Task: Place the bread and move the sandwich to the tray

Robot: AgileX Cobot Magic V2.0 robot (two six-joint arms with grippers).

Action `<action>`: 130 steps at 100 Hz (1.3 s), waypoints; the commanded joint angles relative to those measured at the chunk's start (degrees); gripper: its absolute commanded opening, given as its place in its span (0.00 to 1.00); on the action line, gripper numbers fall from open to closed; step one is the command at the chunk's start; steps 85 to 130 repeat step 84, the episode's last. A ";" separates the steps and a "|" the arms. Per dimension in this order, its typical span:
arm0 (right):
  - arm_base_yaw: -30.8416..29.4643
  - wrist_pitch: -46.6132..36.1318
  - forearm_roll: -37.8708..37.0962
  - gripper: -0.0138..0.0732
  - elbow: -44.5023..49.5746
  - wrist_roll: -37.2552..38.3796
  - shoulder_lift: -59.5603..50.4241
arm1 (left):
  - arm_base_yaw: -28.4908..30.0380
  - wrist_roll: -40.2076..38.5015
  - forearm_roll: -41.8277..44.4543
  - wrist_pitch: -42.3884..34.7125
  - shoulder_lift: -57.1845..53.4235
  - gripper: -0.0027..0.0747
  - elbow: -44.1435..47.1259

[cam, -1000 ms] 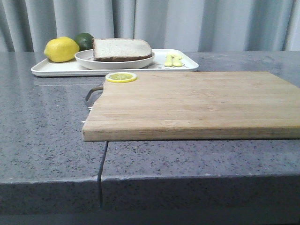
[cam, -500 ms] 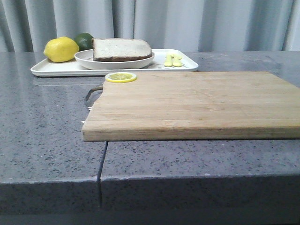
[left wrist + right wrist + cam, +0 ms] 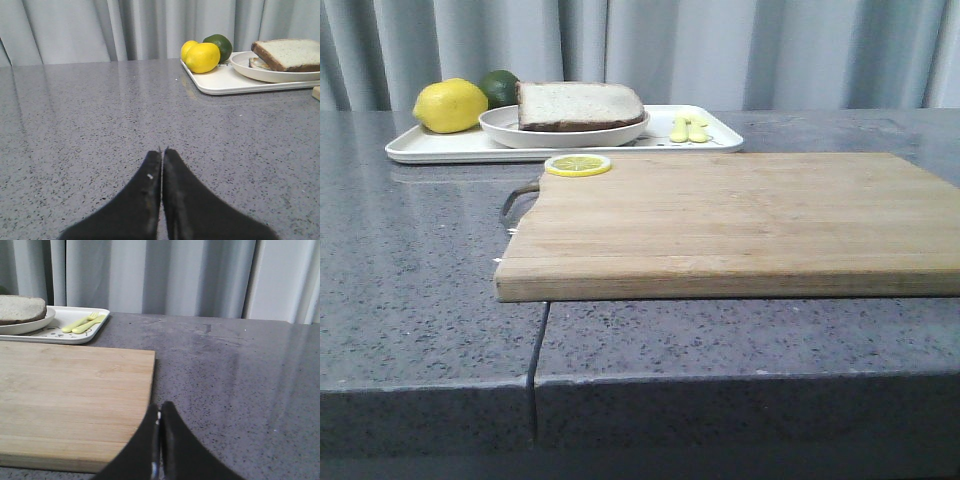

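Though speckled stone, smooth rectangular wooden board (image 3: 740, 220).

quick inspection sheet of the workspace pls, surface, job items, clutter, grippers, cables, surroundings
surface: grey speckled stone table with a seam running toward the front edge.
job's things: sandwich with bread on top sits on its round plate, which sits on the white tray at the far left; egg mostly hidden.
clutter: wooden cutting board mid-table with a lemon slice on its far-left corner; lemon and lime on the tray; yellow utensils on the tray.
grippers: left gripper shut, empty, over bare table; right gripper shut, empty, near the board's edge.
cables: nothing seen.
surroundings: grey curtain behind the table.
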 commanded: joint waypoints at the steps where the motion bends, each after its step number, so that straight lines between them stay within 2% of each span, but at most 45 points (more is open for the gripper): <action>1: -0.37 -3.17 -0.81 0.02 -0.03 0.20 -0.93 | 0.24 -0.38 -0.23 -4.22 -1.83 0.01 0.99; 130: -0.37 -1.55 -0.81 0.02 -0.03 0.15 -0.93 | 0.24 -0.38 -0.23 -4.22 -1.83 0.01 0.99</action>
